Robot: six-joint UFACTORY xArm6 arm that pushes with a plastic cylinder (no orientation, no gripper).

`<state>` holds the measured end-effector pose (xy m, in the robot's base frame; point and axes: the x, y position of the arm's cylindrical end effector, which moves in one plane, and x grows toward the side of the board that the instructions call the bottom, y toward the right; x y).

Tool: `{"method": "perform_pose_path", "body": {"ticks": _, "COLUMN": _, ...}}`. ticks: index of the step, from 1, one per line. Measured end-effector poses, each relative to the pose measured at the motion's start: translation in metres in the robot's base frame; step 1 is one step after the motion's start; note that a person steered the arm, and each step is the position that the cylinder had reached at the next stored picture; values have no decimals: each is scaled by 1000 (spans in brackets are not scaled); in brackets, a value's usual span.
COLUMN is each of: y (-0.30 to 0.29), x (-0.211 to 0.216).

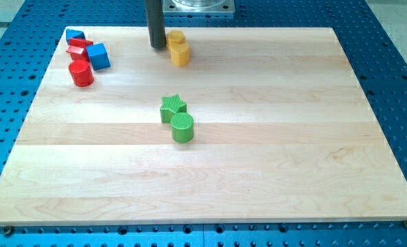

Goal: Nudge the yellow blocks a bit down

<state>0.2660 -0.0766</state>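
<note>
My tip (158, 46) is sitting near the view's top of the wooden table (272, 171), just to the view's left of the two yellow blocks. There is no hand on this arm, only a straight dark rod, so nothing is opening or closing on anything.

The yellow blocks are huddling together close to the table's top edge. One yellow block (175, 37) is sitting behind, and its shape is hard to tell. The other, a yellow heart (180, 54), is sitting in front and touching it. My tip is looking very close to them, maybe touching the back one, but I cannot tell for sure.

I am thinking the job is only starting, because both yellow blocks are waiting right up by the top edge. To push them down, my tip is likely needing to get above them first.

Far off at the view's top left, red and blue blocks (84, 57) are bunching together. In the middle, a green star (172, 106) and a green cylinder (182, 127) are resting together, the cylinder in front.
</note>
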Motion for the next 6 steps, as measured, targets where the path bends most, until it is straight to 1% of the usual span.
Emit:
{"method": "perform_pose_path", "body": {"ticks": 1, "y": -23, "x": -28}}
{"method": "perform_pose_path", "body": {"ticks": 2, "y": 1, "x": -53}}
{"method": "perform_pose_path", "body": {"ticks": 3, "y": 19, "x": -44}}
{"method": "perform_pose_path", "body": {"ticks": 4, "y": 19, "x": -11}}
{"method": "perform_pose_path", "body": {"ticks": 5, "y": -76, "x": -43}}
{"method": "perform_pose_path", "body": {"ticks": 6, "y": -153, "x": -68}}
